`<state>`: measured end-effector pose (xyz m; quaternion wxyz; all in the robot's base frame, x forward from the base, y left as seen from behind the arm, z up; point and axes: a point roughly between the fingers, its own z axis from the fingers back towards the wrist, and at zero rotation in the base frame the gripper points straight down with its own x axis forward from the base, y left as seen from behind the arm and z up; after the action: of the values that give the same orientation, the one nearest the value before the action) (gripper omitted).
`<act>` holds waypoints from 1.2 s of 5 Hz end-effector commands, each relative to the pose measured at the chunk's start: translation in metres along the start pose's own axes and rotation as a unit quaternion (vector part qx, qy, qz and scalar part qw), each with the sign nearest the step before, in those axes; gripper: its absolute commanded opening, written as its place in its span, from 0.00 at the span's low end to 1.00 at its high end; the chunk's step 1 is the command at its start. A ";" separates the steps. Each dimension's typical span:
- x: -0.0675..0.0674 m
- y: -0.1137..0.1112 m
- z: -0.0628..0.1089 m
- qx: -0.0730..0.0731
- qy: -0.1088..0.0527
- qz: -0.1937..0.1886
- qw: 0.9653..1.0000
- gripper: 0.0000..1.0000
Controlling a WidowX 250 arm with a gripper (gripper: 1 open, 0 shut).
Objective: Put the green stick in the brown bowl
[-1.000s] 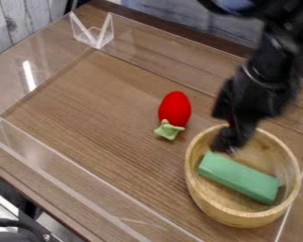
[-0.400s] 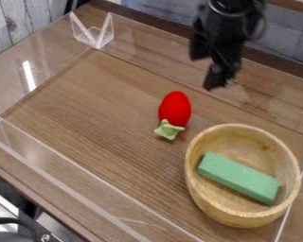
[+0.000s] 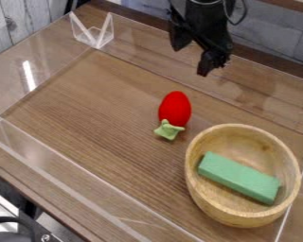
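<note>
From where I stand, the clear stand [image 3: 94, 31] is at the far left of the table [image 3: 84, 118]. Right of it, about mid-table, lies the red toy [image 3: 174, 109] with its leafy green end toward me. Beyond it hangs the arm [image 3: 204, 36], its jaws apart with nothing between them, well away from the bowl. At the near right sits the bowl [image 3: 204, 196], and the stick [image 3: 238, 177] lies inside, flat on the bottom, aslant. I'd call the job done. What could spoil it now is a needless return: a low pass might catch the rim and tip the bowl, or drag the stick out.
</note>
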<state>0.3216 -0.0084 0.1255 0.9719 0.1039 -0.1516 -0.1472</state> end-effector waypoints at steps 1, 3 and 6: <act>0.015 0.006 0.005 -0.005 -0.024 0.017 1.000 1.00; 0.024 0.003 -0.001 -0.024 -0.030 0.019 0.999 1.00; 0.039 -0.003 -0.019 -0.041 -0.029 0.037 0.998 1.00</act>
<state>0.3492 -0.0220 0.0950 0.9803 0.0527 -0.1427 -0.1262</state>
